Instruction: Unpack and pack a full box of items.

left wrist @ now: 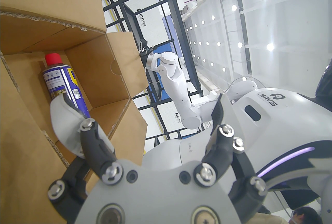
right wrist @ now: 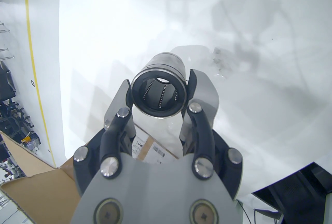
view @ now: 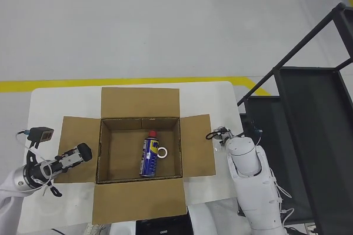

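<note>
I am gripping a short steel cylindrical bearing with a black bore (right wrist: pixel 167 64) in the right gripper (right wrist: pixel 159 85), its two fingers pressing on the sleeve's opposite sides and the open end facing the wrist camera. From above, that gripper (view: pixel 217 134) is hanging just outside the outer edge of the right flap of the brown cardboard box (view: pixel 140 103), over a narrow strip of the white table (view: pixel 59 103) near its right edge. The black metal rack (view: pixel 317 117) is standing close beyond that edge, so room on that side is tight. The left gripper (left wrist: pixel 138 100) is sitting with its jaws spread wide and nothing between them; in the top view it (view: pixel 82 153) is hovering over the box's left flap, pointing toward the opening. All four flaps are lying folded outward. Inside, a blue and yellow spray can with a red cap (view: pixel 149 156) is lying lengthwise near the middle of the floor, with a small white ring (view: pixel 163 153) touching its right side, and bare cardboard is showing to the can's left.
</note>
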`<move>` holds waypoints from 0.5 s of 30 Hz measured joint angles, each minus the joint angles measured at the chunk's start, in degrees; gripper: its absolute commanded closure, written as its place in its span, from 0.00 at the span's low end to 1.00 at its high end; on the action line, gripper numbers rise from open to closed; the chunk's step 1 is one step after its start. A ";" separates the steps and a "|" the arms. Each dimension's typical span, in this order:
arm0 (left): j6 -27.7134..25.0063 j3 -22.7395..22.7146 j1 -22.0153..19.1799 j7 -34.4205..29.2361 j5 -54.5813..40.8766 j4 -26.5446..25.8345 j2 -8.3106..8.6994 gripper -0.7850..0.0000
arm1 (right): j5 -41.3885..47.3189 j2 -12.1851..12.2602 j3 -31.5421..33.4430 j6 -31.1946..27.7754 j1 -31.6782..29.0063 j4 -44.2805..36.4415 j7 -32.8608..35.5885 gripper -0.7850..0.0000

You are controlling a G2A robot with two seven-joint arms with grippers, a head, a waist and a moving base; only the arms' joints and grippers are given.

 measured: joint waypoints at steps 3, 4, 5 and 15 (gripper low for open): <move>0.00 0.00 0.00 0.00 0.00 0.00 0.00 0.00 | -1.08 0.23 0.17 0.41 -0.17 -0.06 -0.51 1.00; 0.00 0.00 0.00 0.00 0.00 0.00 0.00 0.00 | -1.23 0.30 0.42 0.72 -0.19 -0.10 -0.56 1.00; 0.00 0.00 0.00 0.00 0.00 0.00 0.00 0.00 | -1.26 0.39 0.89 1.23 -0.07 0.00 -0.62 1.00; 0.00 0.00 0.00 0.00 0.00 0.00 0.00 0.00 | -1.45 0.63 3.08 4.84 6.56 9.78 -0.52 1.00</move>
